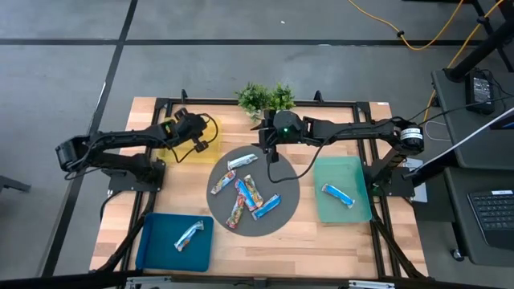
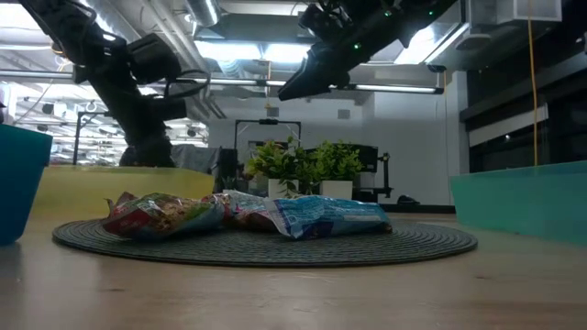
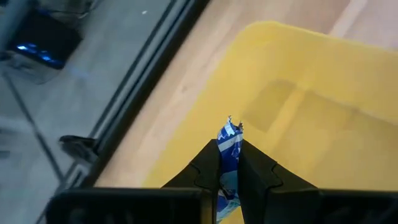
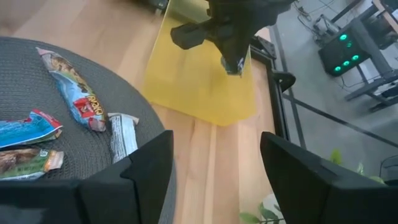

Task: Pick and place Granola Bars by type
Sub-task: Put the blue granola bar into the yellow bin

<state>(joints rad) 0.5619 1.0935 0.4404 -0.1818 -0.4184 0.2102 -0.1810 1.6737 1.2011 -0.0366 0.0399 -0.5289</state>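
Several granola bars (image 1: 241, 193) lie on the round grey mat (image 1: 281, 221): a silver one (image 1: 241, 163), a blue one (image 1: 267, 207) and multicoloured ones. Another blue bar (image 1: 338, 193) lies in the green tray (image 1: 353, 210), and one bar (image 1: 189, 234) lies in the blue tray (image 1: 161, 249). My left gripper (image 3: 229, 152) hangs over the yellow tray (image 3: 323, 112), shut on a blue-and-white bar (image 3: 229, 138). My right gripper (image 4: 214, 162) is open above the mat's far edge and holds nothing. My left gripper pinches the blue-and-white bar between its two fingers (image 3: 208, 163), and the wrapper's crimped end (image 3: 230, 127) sticks out past the fingertips. The right wrist view shows the fingers pointing down, with the bar (image 4: 233, 62) lifted clear above the yellow tray.
A small green plant (image 1: 265, 98) stands at the table's far edge behind the mat. The black frame rails (image 1: 365, 108) run round the table. Bare wood (image 1: 265, 253) lies between the trays along the near edge.
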